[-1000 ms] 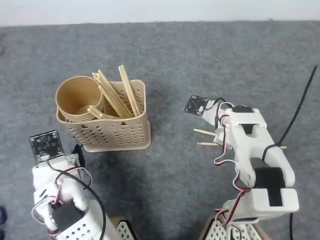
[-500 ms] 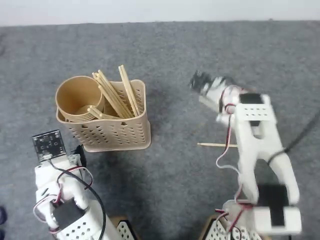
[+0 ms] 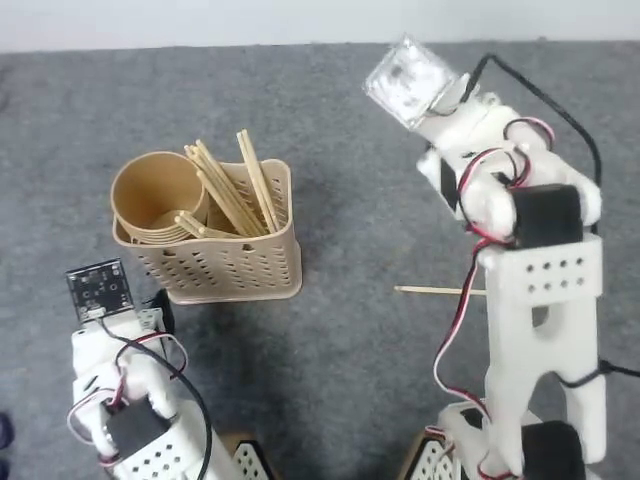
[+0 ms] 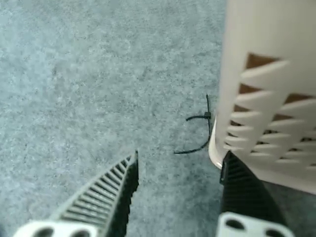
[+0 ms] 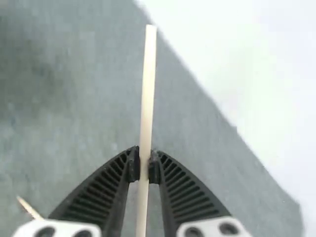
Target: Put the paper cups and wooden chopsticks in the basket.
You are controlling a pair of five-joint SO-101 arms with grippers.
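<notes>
Wooden chopstick (image 5: 146,89), pinched between the jaws of the right gripper (image 5: 143,170) and projecting past their tips, is best released only once lowered into the basket (image 3: 240,265); left gripper (image 4: 180,160) is spread apart, empty.

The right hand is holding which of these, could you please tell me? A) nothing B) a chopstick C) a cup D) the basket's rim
B: the right wrist view shows the right hand shut on a chopstick that sticks out past its tips.
</notes>
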